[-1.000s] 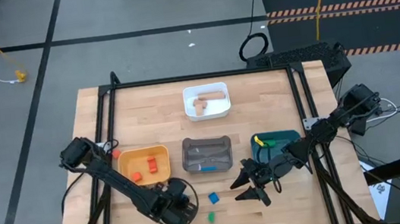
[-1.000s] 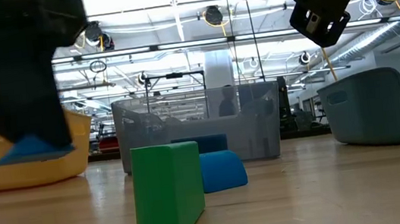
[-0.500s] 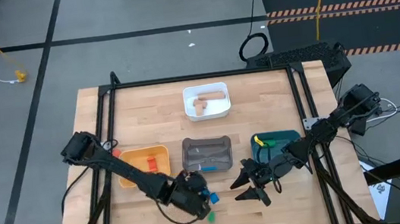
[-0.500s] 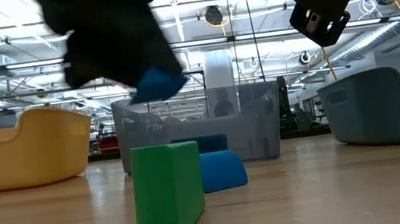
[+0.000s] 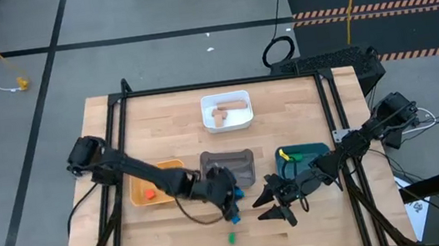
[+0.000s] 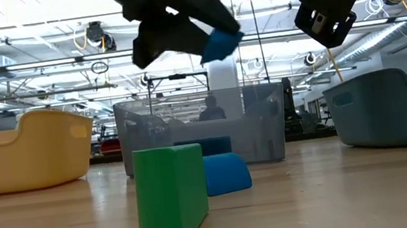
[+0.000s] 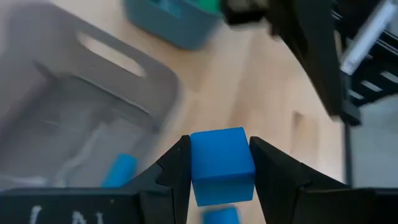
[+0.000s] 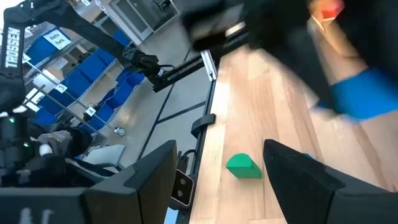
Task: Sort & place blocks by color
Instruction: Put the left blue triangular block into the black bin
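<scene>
My left gripper (image 7: pixel 221 167) is shut on a blue cube (image 6: pixel 218 44), which it carries in the air near the grey tray's (image 5: pixel 227 169) near edge. Another blue block (image 6: pixel 225 174) and a green block (image 6: pixel 171 197) stand on the table by their undersides, nearer the front. The grey tray holds a blue block (image 7: pixel 118 169). My right gripper (image 5: pixel 284 202) stands open in the air in front of the teal tray (image 5: pixel 303 156). In the right wrist view the green block (image 8: pixel 242 166) shows beyond the open fingers. My left gripper pinches the blue cube between its two fingers, one on each of two opposite side faces (image 7: pixel 194 163). The fingers (image 7: pixel 174 171) slant downward toward the table's right. The cube is lifted clear of the table, well above the blocks that stand on it.
A yellow tray (image 5: pixel 158 183) with a red-orange block (image 5: pixel 149 194) sits left of the grey tray. A white tray (image 5: pixel 227 112) with tan blocks stands at the far middle. A black frame (image 5: pixel 215 85) runs along the table's edges.
My left gripper has swung from beside the yellow tray's near right corner toward the table's right and up, rolling as it went. The blue cube stays between its fingers and now hangs at the grey tray's near edge.
</scene>
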